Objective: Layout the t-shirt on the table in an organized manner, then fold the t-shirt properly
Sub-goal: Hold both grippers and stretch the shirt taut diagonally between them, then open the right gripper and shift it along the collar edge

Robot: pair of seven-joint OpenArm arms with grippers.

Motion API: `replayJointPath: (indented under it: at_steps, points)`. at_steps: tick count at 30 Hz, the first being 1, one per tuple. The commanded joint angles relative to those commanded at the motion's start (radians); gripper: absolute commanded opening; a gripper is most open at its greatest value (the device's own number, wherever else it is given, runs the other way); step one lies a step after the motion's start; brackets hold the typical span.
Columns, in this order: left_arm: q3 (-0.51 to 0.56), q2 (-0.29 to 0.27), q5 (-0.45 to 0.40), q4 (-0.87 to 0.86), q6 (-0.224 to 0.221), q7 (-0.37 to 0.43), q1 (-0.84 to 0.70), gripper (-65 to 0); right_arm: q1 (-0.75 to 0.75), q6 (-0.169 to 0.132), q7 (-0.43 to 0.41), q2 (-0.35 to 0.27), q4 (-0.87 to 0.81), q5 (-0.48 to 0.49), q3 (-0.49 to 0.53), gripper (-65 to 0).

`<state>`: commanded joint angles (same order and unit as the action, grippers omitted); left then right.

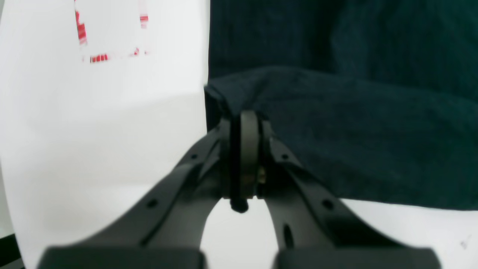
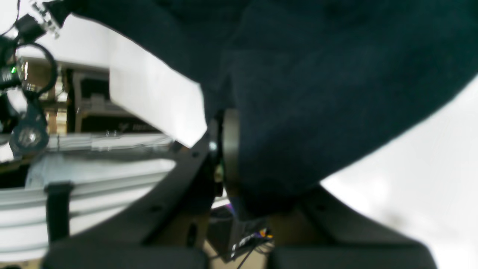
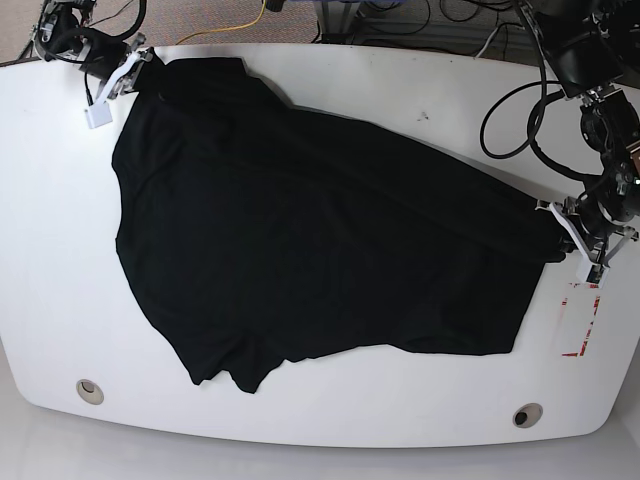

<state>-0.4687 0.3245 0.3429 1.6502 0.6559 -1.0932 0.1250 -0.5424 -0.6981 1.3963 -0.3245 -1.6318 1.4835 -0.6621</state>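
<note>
Spread wide across the white bench [image 3: 330, 80], the black t-shirt [image 3: 300, 240], stretched on a diagonal from the far corner on the base view's left toward the near edge on its right. Rumpled along the near hem; both round grommet holes clear of the fabric.

Left claw [image 1: 244, 123] closed tight on a corner of the t-shirt [image 1: 354, 142], pads pressed together with a thin fold of cloth pinched between them and lifted just off the bench [image 1: 93, 130]. Blurred beyond it, red tape marks [image 1: 99, 58], washed out by glare and partly unreadable. In the base view the same claw [image 3: 560, 225] small and half lost against the dark cloth.

Right claw [image 2: 227, 149] likewise shut on the t-shirt [image 2: 336, 93], though only one pad visible; the other buried under draped fabric filling most of the right wrist view. Base view of it [image 3: 135, 65] at the far corner, fingertips too small to make out. Background clutter past the bench edge in the right wrist view out of focus.
</note>
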Motion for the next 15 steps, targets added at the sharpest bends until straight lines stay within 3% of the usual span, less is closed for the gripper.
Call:
replayJointPath:
  at_steps: [5,15]
  points:
    - [-0.002,0.037,0.0,0.02,0.042,-0.046,-0.017,-65.0,-0.006,0.0,0.0,-0.032,0.0,0.0,-0.002,-65.0]
    - [-0.089,0.061,-0.003,0.023,0.042,-0.049,-0.023,-65.0,0.028,0.0,0.0,-0.072,0.006,0.0,-0.005,-65.0]
